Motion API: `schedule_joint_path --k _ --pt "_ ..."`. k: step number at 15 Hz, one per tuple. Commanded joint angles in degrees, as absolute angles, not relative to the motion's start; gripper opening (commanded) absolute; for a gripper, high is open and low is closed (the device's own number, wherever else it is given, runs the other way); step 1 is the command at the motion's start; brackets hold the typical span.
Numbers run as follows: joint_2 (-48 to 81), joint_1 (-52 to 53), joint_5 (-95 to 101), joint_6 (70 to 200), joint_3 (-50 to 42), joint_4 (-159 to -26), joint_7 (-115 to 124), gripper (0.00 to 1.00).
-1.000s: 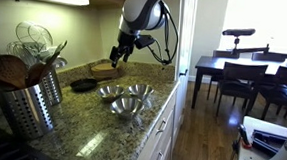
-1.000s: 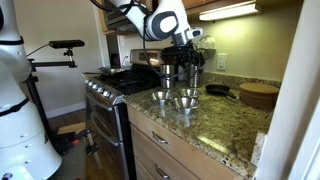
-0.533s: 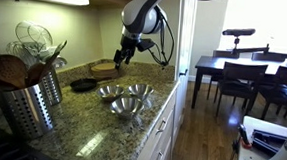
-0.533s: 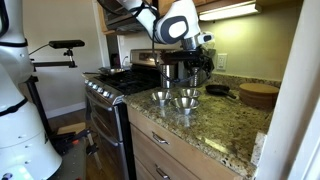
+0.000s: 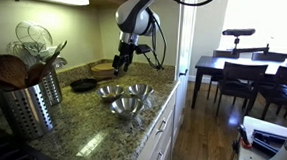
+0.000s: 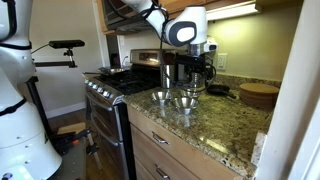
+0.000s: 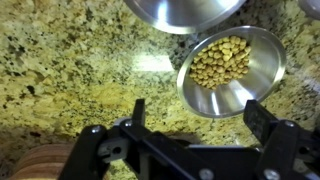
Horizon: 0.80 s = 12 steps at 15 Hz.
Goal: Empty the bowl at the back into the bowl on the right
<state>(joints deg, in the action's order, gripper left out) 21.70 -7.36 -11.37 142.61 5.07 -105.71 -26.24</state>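
Observation:
Three steel bowls stand close together on the granite counter (image 5: 91, 127) in both exterior views. In the wrist view one bowl (image 7: 228, 68) holds a heap of small tan nuts or chickpeas. An empty bowl (image 7: 185, 12) lies beyond it, and the rim of a third (image 7: 312, 5) shows at the corner. In the exterior views the bowls show as a group (image 5: 127, 99) (image 6: 180, 100). My gripper (image 7: 200, 125) is open and empty. It hangs above the counter just behind the filled bowl (image 5: 109, 94) (image 6: 190, 93).
A round wooden board (image 5: 104, 68) (image 6: 260, 93) and a black pan (image 5: 83, 84) (image 6: 218, 89) lie behind the bowls. A steel utensil holder (image 5: 30, 101) stands at one end of the counter. A stove (image 6: 110, 85) adjoins the counter. A dining table (image 5: 239, 71) stands across the room.
My gripper has moved down and toward the back of the counter, behind the bowls, and the wrist has turned. The bowls have not moved.

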Motion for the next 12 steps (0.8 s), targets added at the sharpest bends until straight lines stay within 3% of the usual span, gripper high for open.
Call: schedule_joint_path --k 1,12 --pt "23.99 -8.83 -12.67 135.73 6.04 -101.06 -28.22 1.00" --pt "29.77 -8.46 -12.58 130.54 6.71 -94.33 -27.72 1.00"
